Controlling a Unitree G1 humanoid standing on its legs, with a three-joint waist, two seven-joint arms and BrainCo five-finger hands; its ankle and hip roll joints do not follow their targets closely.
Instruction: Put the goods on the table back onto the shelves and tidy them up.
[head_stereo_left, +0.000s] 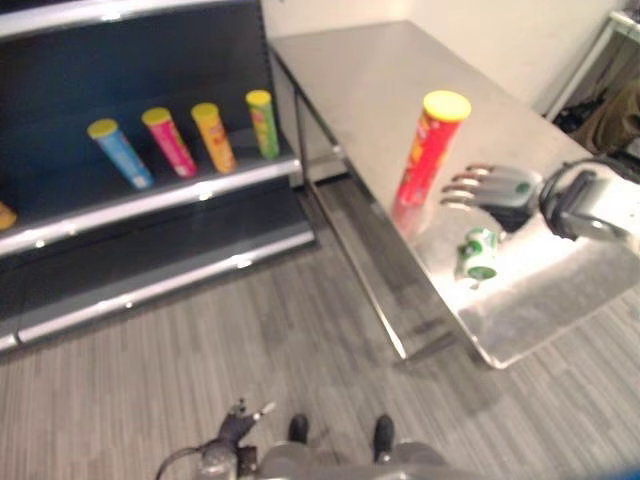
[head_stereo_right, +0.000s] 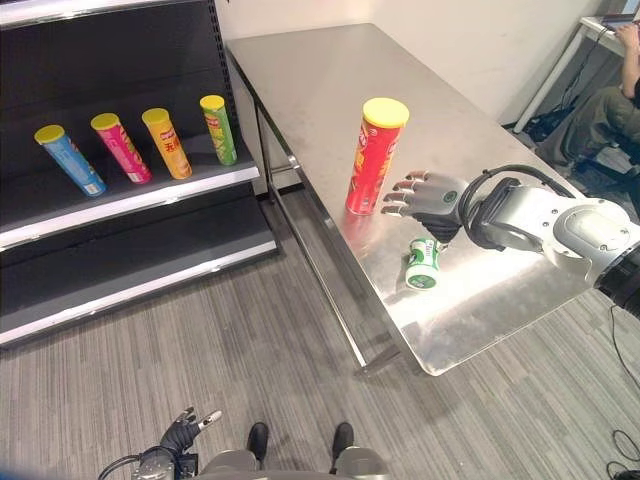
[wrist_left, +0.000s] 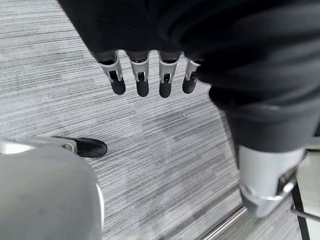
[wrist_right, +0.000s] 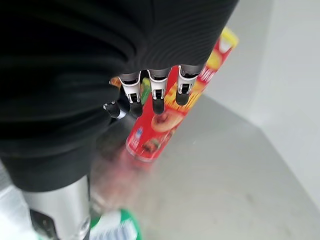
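A tall red can with a yellow lid (head_stereo_right: 375, 158) stands upright on the steel table (head_stereo_right: 320, 70). Just to its right, my right hand (head_stereo_right: 432, 194) hovers open, fingers pointing at the can and a small gap from it. The right wrist view has those straight fingers (wrist_right: 158, 89) in front of the red can (wrist_right: 167, 122). A small green and white can (head_stereo_right: 423, 263) lies on its side near the table's front edge, under that hand. My left hand (head_stereo_right: 184, 430) hangs open low over the floor, its fingers (wrist_left: 142, 76) straight.
The dark shelf unit (head_stereo_left: 150, 200) at the left holds several cans in a row: blue (head_stereo_left: 120, 153), pink (head_stereo_left: 168, 142), orange (head_stereo_left: 213, 137), green (head_stereo_left: 262, 123). Its lower board (head_stereo_left: 150, 280) is bare. A person (head_stereo_right: 612, 95) sits beyond the table's far right corner.
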